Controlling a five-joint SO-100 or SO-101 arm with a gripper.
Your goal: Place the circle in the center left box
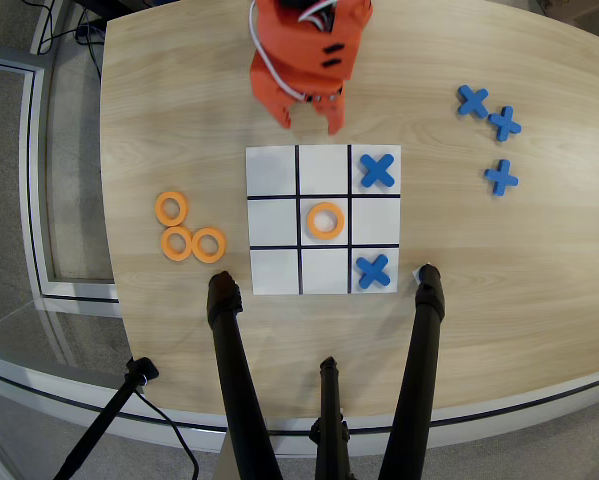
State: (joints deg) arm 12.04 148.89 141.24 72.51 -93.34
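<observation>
Black tripod legs (234, 385) are rising toward the camera at the bottom of the overhead view, and I am reading the scene past them. On the wooden table (499, 290) the white grid board (272, 171) is sitting at frame centre. One orange circle (325, 220) is lying flat in the board's very middle cell. The center left box (375, 220), the middle row's left-end cell, is showing bare white. One blue cross (377, 171) is occupying the top right cell and another blue cross (373, 271) the bottom right cell. Three spare orange rings (190, 231) are lying together at left of the board, the lower two touching. Three spare blue crosses (489, 130) are lying at upper right, well apart from the board. The orange arm (304, 50) is entering from the top edge, and its gripper (307, 118) is hanging just above the board's top edge with its fingers parted a moderate way and holding nothing.
</observation>
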